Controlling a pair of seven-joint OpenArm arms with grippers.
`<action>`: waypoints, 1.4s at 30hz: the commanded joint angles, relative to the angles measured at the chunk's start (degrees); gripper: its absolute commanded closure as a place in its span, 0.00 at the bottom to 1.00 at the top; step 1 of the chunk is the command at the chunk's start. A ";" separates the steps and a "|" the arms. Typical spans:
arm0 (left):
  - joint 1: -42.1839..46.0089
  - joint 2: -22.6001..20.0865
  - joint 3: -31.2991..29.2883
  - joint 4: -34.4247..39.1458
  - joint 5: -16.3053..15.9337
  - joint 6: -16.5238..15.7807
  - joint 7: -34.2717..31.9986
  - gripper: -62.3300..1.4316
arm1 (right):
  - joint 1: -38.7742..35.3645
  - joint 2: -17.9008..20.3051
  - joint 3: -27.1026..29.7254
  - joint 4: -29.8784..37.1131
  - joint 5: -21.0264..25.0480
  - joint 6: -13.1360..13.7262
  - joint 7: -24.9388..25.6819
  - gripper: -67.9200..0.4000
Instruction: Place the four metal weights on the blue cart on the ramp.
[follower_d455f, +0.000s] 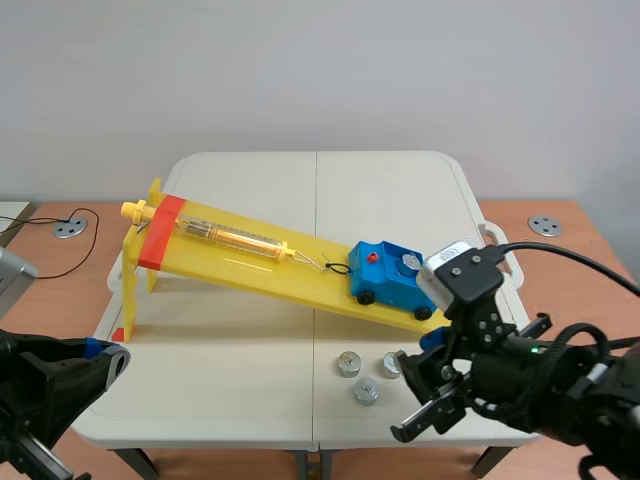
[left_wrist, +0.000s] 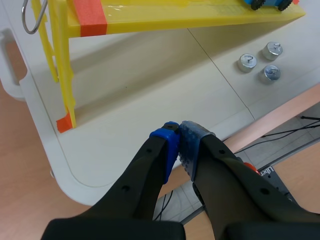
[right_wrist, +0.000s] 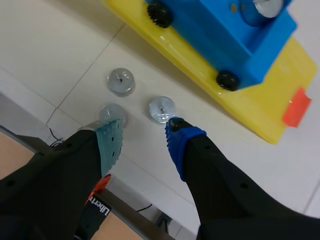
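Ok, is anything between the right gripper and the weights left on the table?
Nothing visible. The open right gripper hangs over the three weights on the table, one partly hidden by it. The blue cart sits right beside them, with nothing between.

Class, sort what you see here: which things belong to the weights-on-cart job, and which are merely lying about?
Job: three loose weights, weight on the cart, blue cart, yellow ramp.
Lying about: two grey discs on the wooden desk.
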 joint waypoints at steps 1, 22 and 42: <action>-1.14 0.44 -0.68 3.80 -4.24 -1.14 -5.53 0.93 | 4.87 0.22 -0.79 1.38 0.42 -1.51 8.35 0.64; -1.14 0.44 -0.68 3.80 -4.24 -1.14 -5.51 0.93 | 11.08 -4.00 -11.78 -9.62 -6.99 -9.42 12.00 0.63; -1.16 0.44 -0.68 3.80 -4.24 -1.14 -5.53 0.93 | 11.34 -4.28 -12.02 -15.30 -7.08 -10.25 12.87 0.71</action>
